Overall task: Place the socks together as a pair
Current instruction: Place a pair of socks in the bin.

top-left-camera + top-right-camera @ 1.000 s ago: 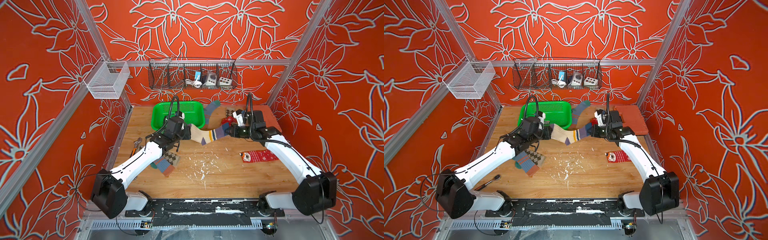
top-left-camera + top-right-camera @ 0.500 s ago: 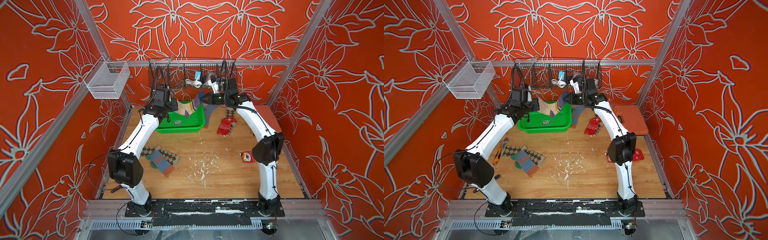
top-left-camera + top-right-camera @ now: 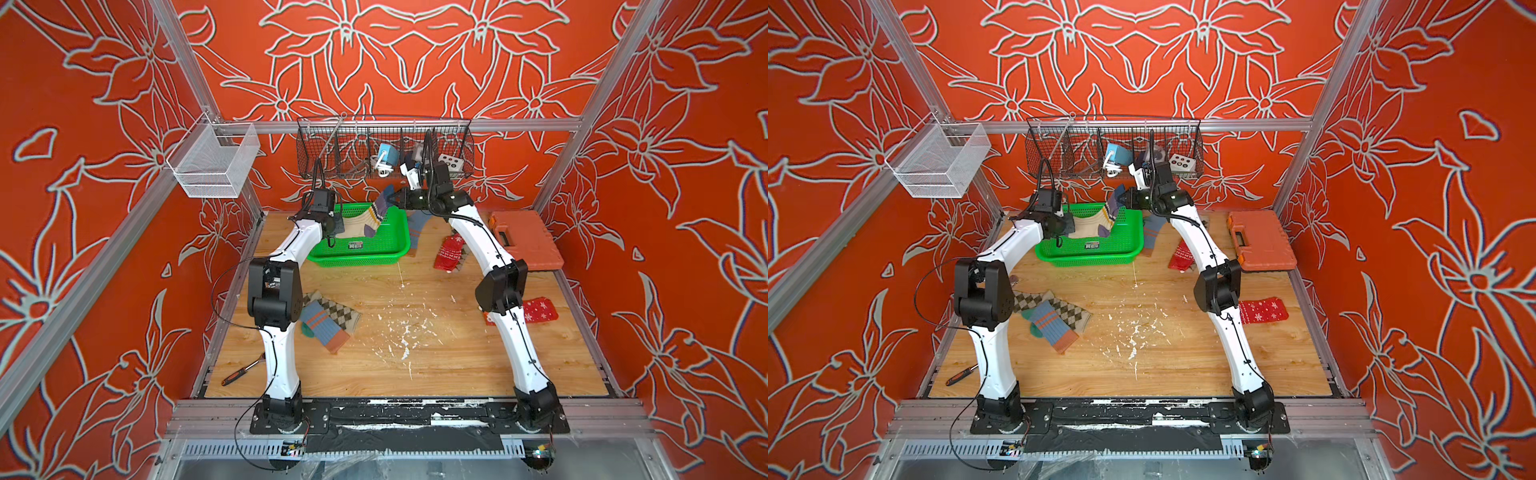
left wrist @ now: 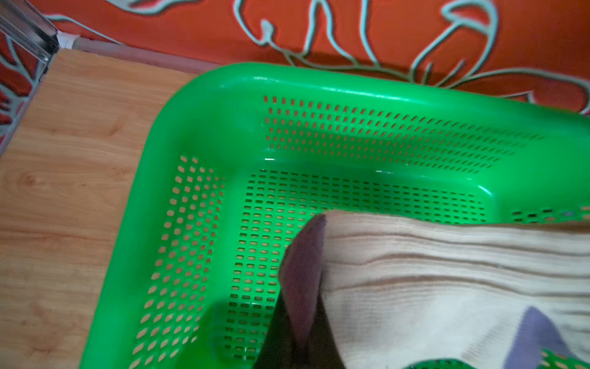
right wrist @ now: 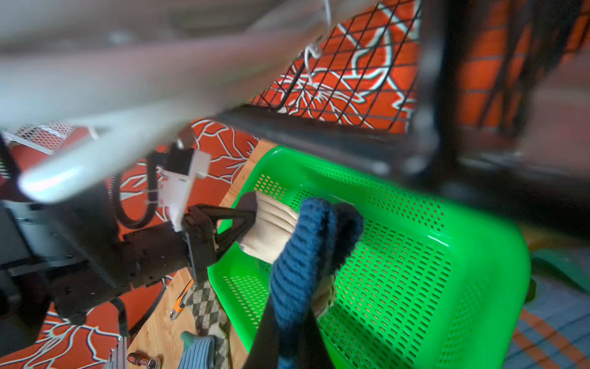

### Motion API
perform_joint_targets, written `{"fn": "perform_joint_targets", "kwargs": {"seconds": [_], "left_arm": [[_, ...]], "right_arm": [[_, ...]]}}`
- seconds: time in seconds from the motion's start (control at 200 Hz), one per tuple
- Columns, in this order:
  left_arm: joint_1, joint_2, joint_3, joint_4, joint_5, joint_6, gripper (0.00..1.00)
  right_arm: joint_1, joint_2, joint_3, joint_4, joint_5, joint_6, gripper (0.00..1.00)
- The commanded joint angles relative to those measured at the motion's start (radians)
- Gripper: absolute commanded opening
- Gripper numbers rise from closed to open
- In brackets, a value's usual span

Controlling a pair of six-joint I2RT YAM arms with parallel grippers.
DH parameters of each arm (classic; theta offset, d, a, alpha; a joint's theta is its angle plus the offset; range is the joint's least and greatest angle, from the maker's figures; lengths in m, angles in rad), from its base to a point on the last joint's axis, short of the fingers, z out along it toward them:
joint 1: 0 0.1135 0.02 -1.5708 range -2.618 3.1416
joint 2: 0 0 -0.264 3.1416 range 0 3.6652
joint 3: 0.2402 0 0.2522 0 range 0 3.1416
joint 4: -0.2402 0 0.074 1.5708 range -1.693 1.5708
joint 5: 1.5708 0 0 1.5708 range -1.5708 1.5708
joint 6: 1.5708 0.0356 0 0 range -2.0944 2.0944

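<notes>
Table [image 3: 436, 353]: wood
Hidden: snowflake sock [image 3: 540, 309] partly behind right arm [image 3: 500, 286]
Left gripper [image 3: 340, 225]: clamps beige sock [image 3: 356, 224]
Right gripper [image 3: 393, 201]: clamps its navy end

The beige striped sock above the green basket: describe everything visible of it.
The beige striped sock is soft ribbed knit, with a beige body, a dull purple toe and heel patch, striped bands and a navy cuff. It hangs slack between the two arms, sagging over the green basket. The left gripper is shut on the purple toe end. The right gripper is shut on the raised navy cuff. Whether it is one sock or two laid together cannot be told.
</notes>
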Motion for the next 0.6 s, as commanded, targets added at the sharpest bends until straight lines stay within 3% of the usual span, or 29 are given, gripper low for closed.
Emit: {"fn": "perform_joint_targets", "kwargs": {"seconds": [0.0, 0.385, 0.5, 0.595], "left_arm": [[0.0, -0.042, -0.007, 0.004, -0.05, 0.023, 0.0], [0.0, -0.198, -0.17, 0.138, -0.033, 0.017, 0.0], [0.001, -0.227, -0.194, 0.154, -0.045, 0.02, 0.0], [0.002, -0.219, -0.192, 0.148, -0.057, 0.026, 0.0]], "right_arm": [[0.014, 0.043, -0.111, -0.05, -0.005, 0.048, 0.0], [0.034, -0.319, -0.627, 0.267, 0.141, 0.009, 0.0], [0.034, -0.37, -0.708, 0.344, 0.158, 0.018, 0.0], [0.034, -0.344, -0.683, 0.328, 0.145, 0.022, 0.0]]}}
